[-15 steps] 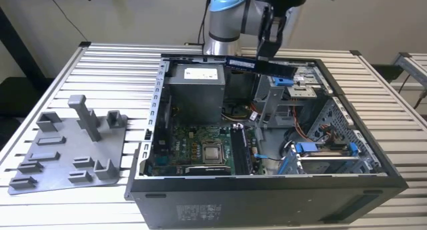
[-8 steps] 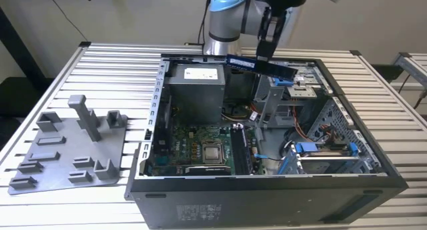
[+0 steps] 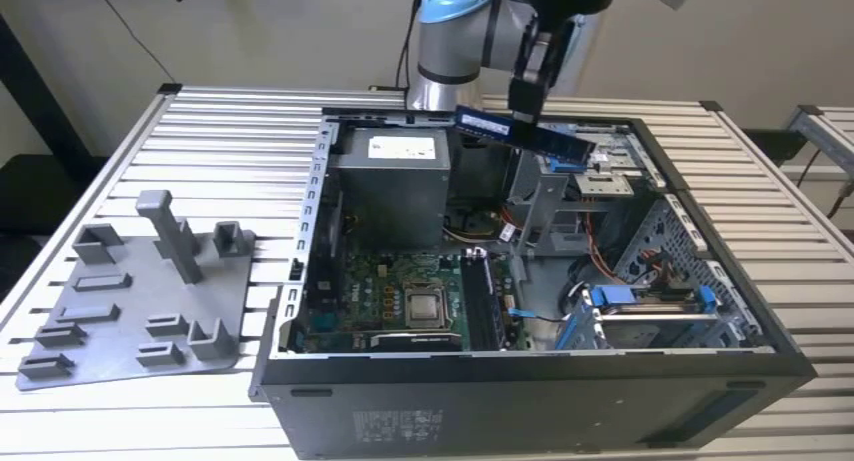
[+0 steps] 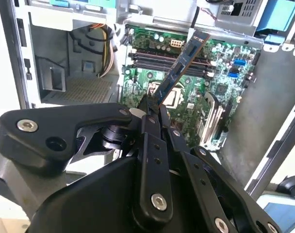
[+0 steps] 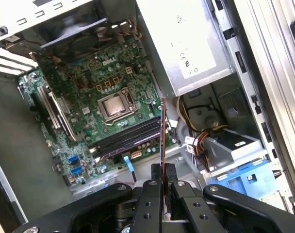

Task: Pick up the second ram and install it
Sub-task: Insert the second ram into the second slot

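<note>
Pinching thin flat second ram (image 4: 182, 62), black claw (image 4: 151, 106)

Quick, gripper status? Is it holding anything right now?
The gripper is closed on the second ram, holding it in the air over the open computer case.

the second ram (image 3: 523, 135) is a thin, flat stick. it is dark blue with a lighter label on its side. it is up in the air, pinched near its middle by the gripper (image 3: 525, 106). its long side is almost level, dipping a little toward the exterior view's right. it hangs over the open computer case (image 3: 534, 371), high above the green board (image 3: 400, 291) inside.
</note>
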You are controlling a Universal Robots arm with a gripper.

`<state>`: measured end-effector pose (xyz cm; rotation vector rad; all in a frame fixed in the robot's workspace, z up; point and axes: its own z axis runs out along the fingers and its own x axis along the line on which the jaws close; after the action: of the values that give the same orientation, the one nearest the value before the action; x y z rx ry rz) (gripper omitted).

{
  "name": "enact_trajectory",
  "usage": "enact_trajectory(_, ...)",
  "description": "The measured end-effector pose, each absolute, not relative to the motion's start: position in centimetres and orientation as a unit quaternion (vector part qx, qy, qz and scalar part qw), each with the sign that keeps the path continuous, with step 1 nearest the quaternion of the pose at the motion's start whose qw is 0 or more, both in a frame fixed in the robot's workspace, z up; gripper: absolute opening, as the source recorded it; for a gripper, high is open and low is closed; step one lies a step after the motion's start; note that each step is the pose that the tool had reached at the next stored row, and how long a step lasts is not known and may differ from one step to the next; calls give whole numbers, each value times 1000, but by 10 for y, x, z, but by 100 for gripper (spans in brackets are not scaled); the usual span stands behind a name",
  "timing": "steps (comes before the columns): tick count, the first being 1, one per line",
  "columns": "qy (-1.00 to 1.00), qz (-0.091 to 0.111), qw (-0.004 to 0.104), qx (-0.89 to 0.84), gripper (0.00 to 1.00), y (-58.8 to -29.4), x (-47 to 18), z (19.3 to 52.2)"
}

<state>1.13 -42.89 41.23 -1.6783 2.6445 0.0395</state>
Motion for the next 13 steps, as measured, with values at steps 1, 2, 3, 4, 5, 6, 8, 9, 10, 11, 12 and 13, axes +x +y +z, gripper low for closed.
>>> enact_trajectory(1, 847, 13, 5, -531, 14, -429, 11, 412)
enact_trajectory(2, 850, 13, 5, -526, 14, -429, 11, 412)
enact_trajectory(3, 853, 13, 5, -522, 14, -429, 11, 412)
enact_trajectory(4, 856, 13, 5, -517, 14, -429, 11, 412)
enact_trajectory(5, 858, 12, 5, -513, 14, -429, 11, 412)
enact_trajectory(6, 861, 12, 5, -509, 14, -429, 11, 412)
enact_trajectory(8, 865, 12, 5, -501, 14, -429, 11, 412)
enact_trajectory(9, 868, 12, 5, -496, 14, -429, 11, 412)
enact_trajectory(10, 871, 12, 5, -492, 14, -429, 11, 412)
enact_trajectory(11, 873, 12, 5, -487, 14, -429, 11, 412)
enact_trajectory(12, 876, 12, 5, -482, 14, -429, 11, 412)
enact_trajectory(13, 879, 12, 5, -476, 14, -429, 11, 412)
